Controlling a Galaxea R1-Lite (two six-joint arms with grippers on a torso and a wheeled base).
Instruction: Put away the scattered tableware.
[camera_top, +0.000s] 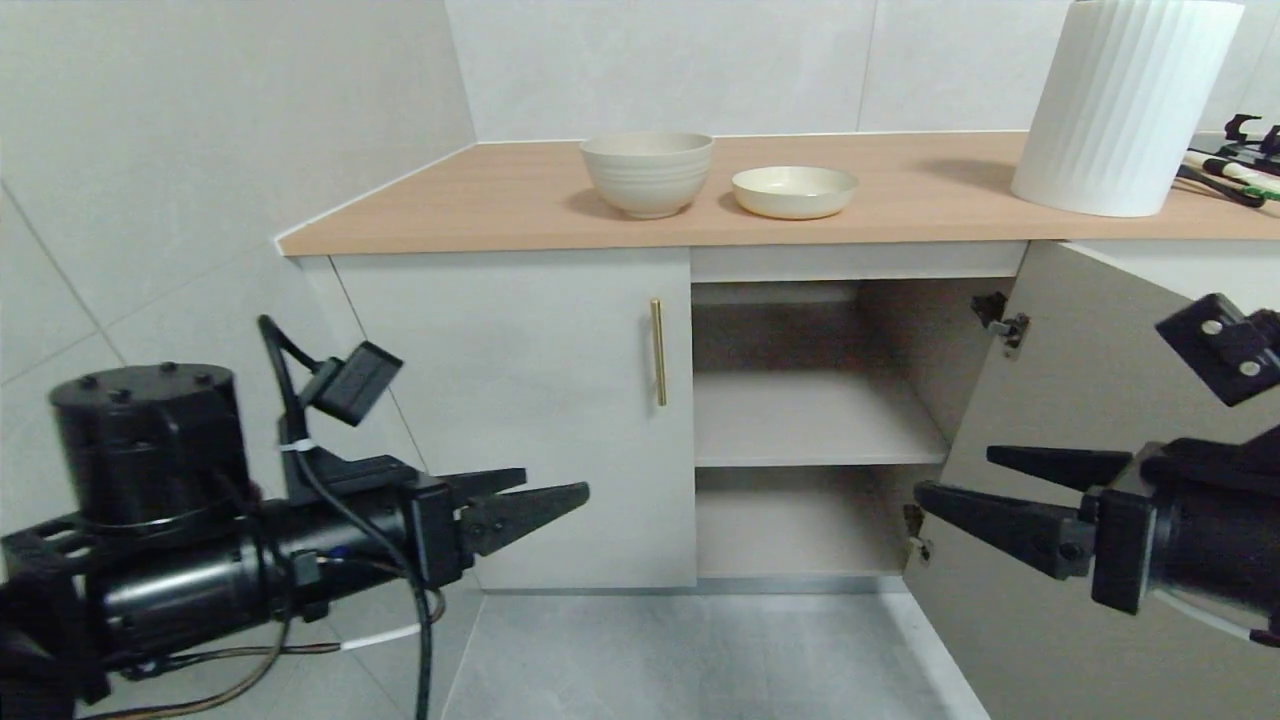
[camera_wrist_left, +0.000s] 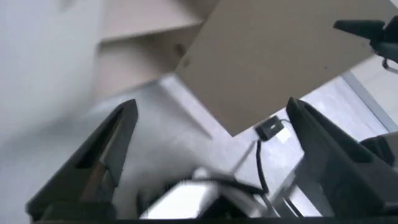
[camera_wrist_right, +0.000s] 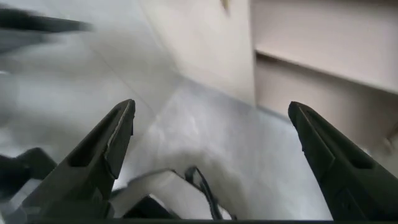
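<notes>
The left gripper (camera_top: 555, 482) hangs low before the closed cabinet door (camera_top: 520, 400), jaws spread wide, holding nothing. Up on the table (camera_top: 450, 215), the bowl (camera_top: 648, 172) and shallow dish (camera_top: 795, 190) sit just beside each other, so a sloppy reach for one could shove the other. The right gripper (camera_top: 955, 472), also wide and empty, hovers near the open door (camera_top: 1050, 400) and could clip it or the table's lip when rising.

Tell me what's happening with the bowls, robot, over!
Left pincer and right pincer open, holding nothing. Deep bowl and shallow bowl on the countertop, not yet put away. Right cabinet door open, nothing blocking the shelf.
</notes>
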